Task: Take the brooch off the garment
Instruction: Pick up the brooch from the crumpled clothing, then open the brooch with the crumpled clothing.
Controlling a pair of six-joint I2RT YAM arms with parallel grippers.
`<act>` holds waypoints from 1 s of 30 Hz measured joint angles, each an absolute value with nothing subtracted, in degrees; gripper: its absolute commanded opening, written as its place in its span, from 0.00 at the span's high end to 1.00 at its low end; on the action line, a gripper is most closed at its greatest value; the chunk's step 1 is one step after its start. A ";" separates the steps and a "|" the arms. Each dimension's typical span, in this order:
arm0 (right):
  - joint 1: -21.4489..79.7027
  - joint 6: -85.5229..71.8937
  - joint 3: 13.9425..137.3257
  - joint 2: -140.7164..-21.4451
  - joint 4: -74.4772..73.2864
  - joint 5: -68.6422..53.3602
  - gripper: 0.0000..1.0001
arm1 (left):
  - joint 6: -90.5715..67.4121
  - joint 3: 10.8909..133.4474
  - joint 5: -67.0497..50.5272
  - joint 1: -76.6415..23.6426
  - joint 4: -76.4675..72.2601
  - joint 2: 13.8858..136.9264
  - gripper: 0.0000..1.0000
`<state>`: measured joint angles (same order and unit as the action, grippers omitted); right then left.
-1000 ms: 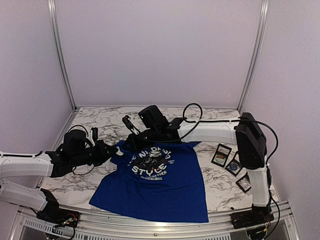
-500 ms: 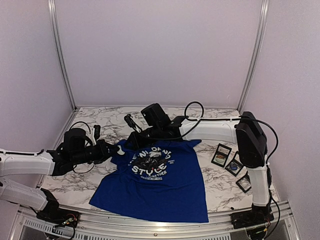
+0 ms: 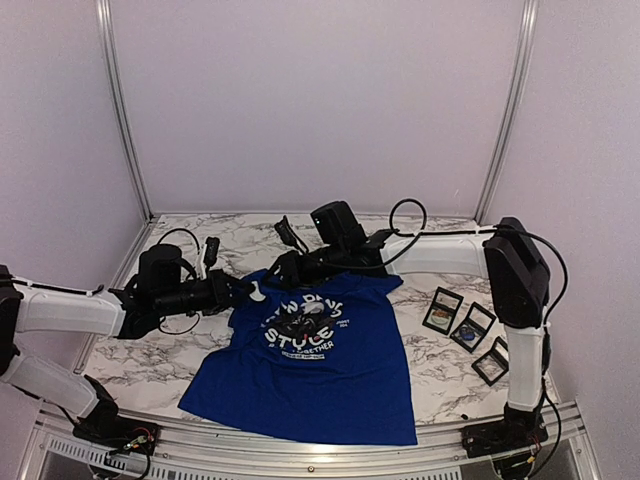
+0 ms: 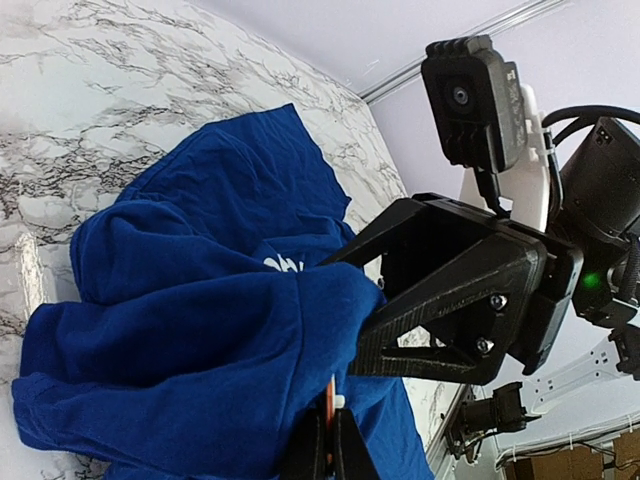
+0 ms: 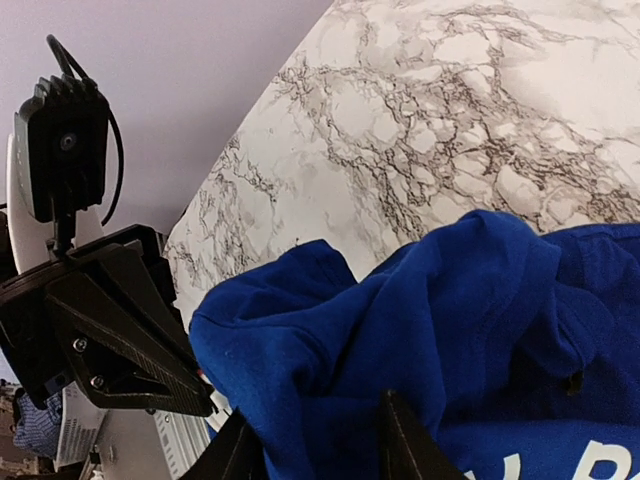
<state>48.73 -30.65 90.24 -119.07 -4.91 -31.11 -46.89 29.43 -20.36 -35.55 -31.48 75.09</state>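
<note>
Both arms have swung rightward since 1 second ago. The blue T-shirt (image 3: 322, 372) lies on the marble table (image 3: 128, 357), its collar end bunched between the 2 grippers. The left gripper (image 3: 248, 292) pinches the fabric, and the right gripper (image 3: 283, 269) is opening just beside it.

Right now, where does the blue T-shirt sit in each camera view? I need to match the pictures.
Top external: the blue T-shirt lies flat in the centre, between the two arms.
Left wrist: it is bunched up across the lower left.
Right wrist: it is heaped across the lower right.
Shared landmark: the white lettering on its chest, at mid-frame in the left wrist view and at the bottom right edge in the right wrist view.
</note>
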 measured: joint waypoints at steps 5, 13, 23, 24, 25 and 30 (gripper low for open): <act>46.63 -33.41 84.62 -115.72 -1.02 -31.31 0.48 | -47.79 31.14 -23.33 -35.18 -37.50 79.90 1.00; 45.56 -35.22 77.34 -106.72 2.72 -27.81 0.39 | -52.47 32.14 -24.62 -34.72 -46.02 83.99 1.00; 47.29 -40.05 73.36 -104.73 7.55 -29.15 0.38 | -56.38 32.14 -24.53 -34.54 -49.95 84.73 1.00; 47.37 -40.58 73.34 -105.12 7.99 -29.45 0.38 | -56.69 32.14 -24.51 -34.54 -50.30 84.73 1.00; 47.37 -40.99 73.34 -105.49 8.38 -29.71 0.38 | -56.97 32.14 -24.51 -34.54 -50.61 84.73 1.00; 47.24 -44.03 73.34 -107.11 11.57 -31.38 0.40 | -58.28 32.14 -24.51 -34.54 -52.10 84.73 1.00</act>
